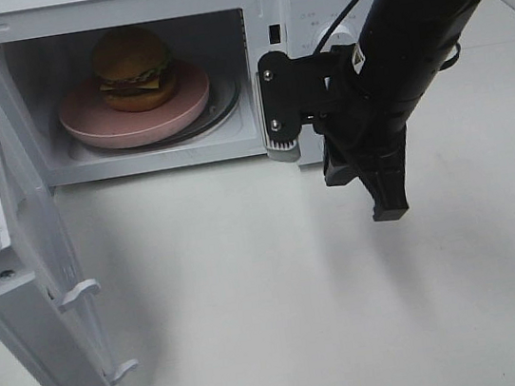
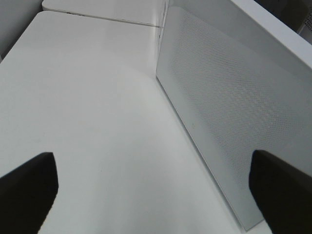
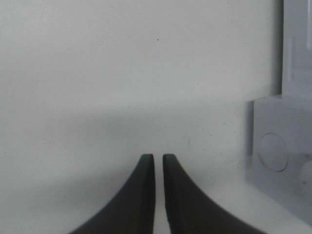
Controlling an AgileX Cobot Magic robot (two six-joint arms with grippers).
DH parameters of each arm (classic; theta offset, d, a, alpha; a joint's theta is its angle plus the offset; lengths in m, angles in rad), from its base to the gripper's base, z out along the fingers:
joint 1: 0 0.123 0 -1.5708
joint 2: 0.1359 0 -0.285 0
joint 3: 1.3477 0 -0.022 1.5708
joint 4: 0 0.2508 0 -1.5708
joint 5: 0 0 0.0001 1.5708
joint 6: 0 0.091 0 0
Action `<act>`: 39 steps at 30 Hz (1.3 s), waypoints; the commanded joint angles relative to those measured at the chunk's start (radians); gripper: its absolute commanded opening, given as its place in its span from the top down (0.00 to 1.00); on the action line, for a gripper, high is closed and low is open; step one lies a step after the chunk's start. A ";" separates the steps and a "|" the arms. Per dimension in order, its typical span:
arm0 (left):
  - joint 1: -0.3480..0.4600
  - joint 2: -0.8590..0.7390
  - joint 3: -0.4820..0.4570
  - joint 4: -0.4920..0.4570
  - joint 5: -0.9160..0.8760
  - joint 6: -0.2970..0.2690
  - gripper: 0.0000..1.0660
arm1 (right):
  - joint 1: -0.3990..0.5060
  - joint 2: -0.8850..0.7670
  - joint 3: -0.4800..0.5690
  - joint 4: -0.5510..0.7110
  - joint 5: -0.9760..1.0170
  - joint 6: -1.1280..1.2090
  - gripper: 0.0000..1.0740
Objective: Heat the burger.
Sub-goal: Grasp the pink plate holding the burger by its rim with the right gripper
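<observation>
Exterior high view: burger (image 1: 133, 68) on plate (image 1: 96, 135) inside microwave (image 1: 295, 15); door (image 1: 49, 280) unshut, heating unstarted; left claw (image 2: 151, 163) released wide, right claw (image 3: 158, 158) near-clenched, empty.

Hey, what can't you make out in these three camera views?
- Exterior high view: the right arm covers much of the microwave's control panel; its print is too small to read.
- Exterior high view: the left gripper is outside the frame; its wrist view shows two dark fingertips.
- Both wrist views: the burger is out of frame.
</observation>
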 commanded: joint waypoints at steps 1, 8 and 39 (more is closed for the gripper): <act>0.005 -0.004 0.003 -0.003 -0.001 0.001 0.06 | -0.001 -0.007 -0.007 0.001 -0.041 -0.228 0.90; 0.005 -0.004 0.003 -0.003 -0.001 0.001 0.06 | 0.007 -0.007 -0.007 -0.046 -0.134 -0.374 0.81; 0.005 -0.004 0.003 -0.003 -0.001 0.002 0.06 | 0.092 0.163 -0.170 -0.126 -0.293 -0.190 0.18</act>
